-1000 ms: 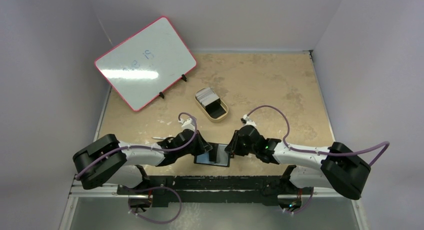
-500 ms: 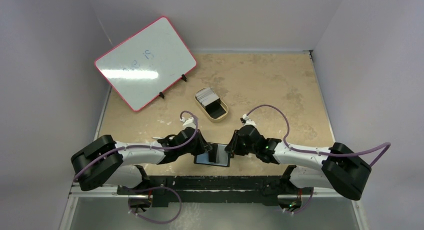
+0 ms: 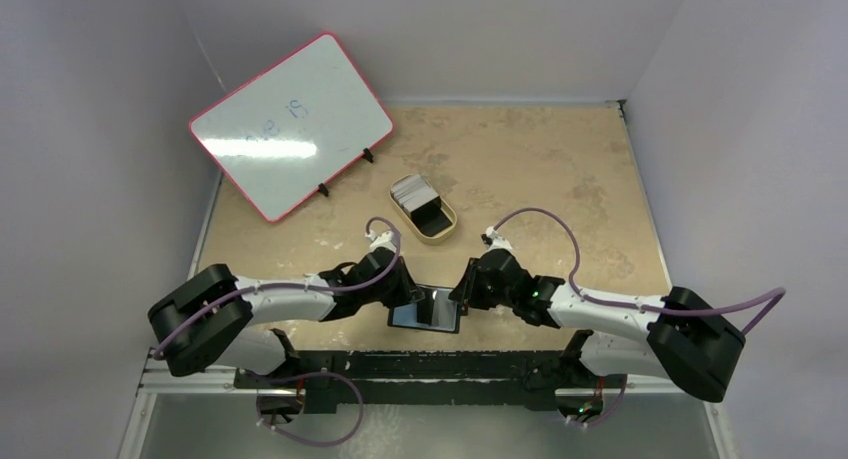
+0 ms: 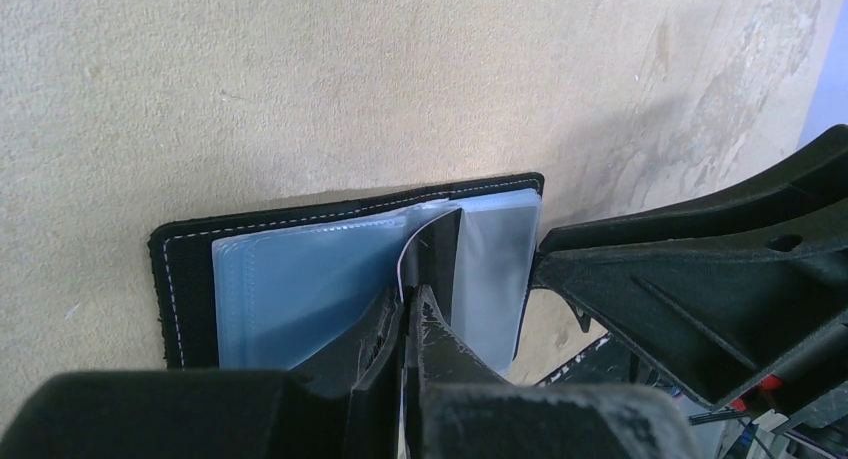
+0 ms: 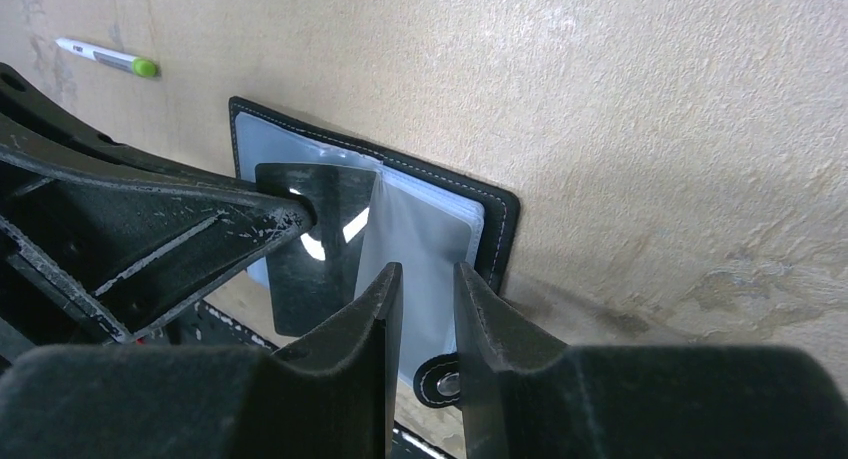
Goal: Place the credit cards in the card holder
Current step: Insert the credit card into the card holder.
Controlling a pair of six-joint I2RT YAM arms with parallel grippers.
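Observation:
The card holder lies open near the table's front edge, black outside with bluish-grey sleeves. My left gripper is shut on one dark, glossy credit card, which stands on edge over the middle fold; it also shows in the right wrist view. My right gripper is narrowly open just above the holder's right-hand sleeves, near the snap tab. The rest of the credit cards sit as a whitish stack in the tan tin.
A tan oval tin stands mid-table behind the holder. A pink-framed whiteboard leans at the back left. A white pen with a green tip lies left of the holder. The two grippers are close together over the holder.
My left arm has shifted slightly, its wrist a little further from the front edge, still holding the card at the holder. My right arm has hardly moved.

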